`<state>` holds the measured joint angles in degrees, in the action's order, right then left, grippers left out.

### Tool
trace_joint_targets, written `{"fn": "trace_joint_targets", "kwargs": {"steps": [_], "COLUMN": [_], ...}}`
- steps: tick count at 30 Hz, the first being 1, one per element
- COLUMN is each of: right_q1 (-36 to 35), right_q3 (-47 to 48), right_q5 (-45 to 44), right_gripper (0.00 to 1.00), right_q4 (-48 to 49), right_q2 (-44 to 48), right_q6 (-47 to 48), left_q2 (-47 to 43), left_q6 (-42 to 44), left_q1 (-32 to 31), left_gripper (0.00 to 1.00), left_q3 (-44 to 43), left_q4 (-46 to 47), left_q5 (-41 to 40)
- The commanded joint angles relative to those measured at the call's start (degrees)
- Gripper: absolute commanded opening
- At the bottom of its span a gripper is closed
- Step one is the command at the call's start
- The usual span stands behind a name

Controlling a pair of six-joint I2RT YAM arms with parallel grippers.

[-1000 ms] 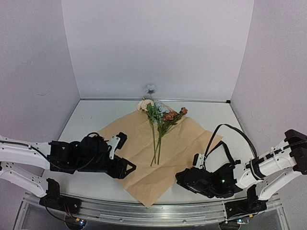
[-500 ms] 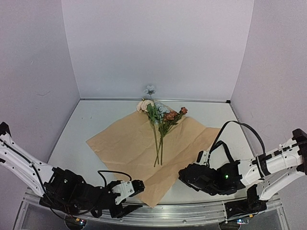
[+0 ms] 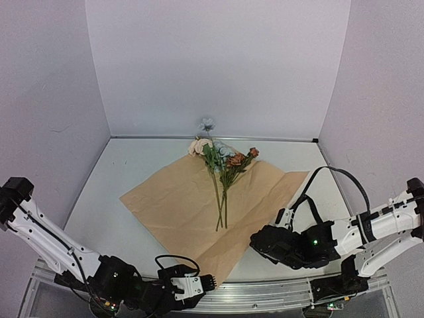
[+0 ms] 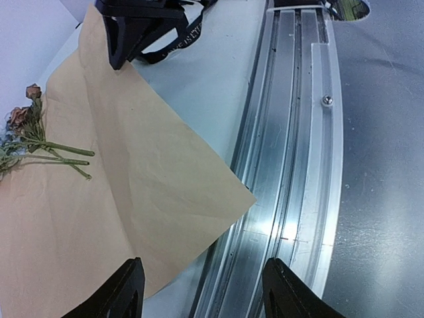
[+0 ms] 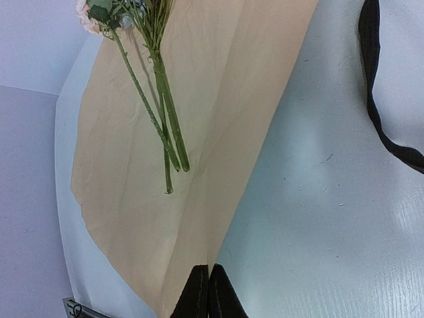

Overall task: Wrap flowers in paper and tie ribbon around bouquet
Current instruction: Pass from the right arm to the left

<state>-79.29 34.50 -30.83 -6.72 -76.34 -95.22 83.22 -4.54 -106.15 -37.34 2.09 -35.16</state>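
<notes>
my left gripper [image 4: 205,295] hangs over the near rail [image 4: 291,132], fingers apart, holding nothing. the paper [image 3: 189,205] lies flat, tan side up, with the flowers [image 3: 222,171] across it. my right gripper [image 5: 204,291] sits at its right edge, fingers pressed together.

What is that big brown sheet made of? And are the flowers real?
The sheet looks like matte tan paper: it shows creases and a sharp fold line. The flowers could be fabric and plastic, since the stems look stiff and evenly green, but the pictures cannot settle that.
</notes>
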Motion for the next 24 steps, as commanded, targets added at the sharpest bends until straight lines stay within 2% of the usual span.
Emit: {"fn": "trace_joint_targets", "kwargs": {"steps": [1,11,16,18,20,24], "right_q1": [0.01,-0.02,0.01,0.0,0.0,-0.01], "right_q3": [2.26,2.84,3.59,3.78,4.04,4.49], "right_q5": [-2.07,-1.79,-1.48,-1.32,-1.19,-1.05], "right_gripper": [0.04,0.05,0.05,0.05,0.05,0.06], "right_q4": [-2.26,-3.5,-4.07,-4.28,-4.54,-5.79], "right_q2": [1.12,1.01,0.75,0.59,0.49,0.65], "right_q6": [-1.41,-2.76,-2.77,-2.65,-2.57,-2.29], "left_q2": [4.6,12.94,14.82,14.95,14.9,14.01], "left_q6": [4.39,7.75,9.71,10.06,10.31,10.97], "left_q1": [-0.3,-0.28,-0.03,0.24,0.7,1.69], "left_gripper": [0.63,0.65,0.63,0.59,0.51,0.26], "left_q3": [-1.51,-4.28,-3.67,-3.5,-3.19,-2.95], "left_q4": [6.67,13.0,18.23,19.02,19.53,19.61], "left_q5": [-1.07,-9.69,-13.11,-12.5,-11.6,-9.59]}}
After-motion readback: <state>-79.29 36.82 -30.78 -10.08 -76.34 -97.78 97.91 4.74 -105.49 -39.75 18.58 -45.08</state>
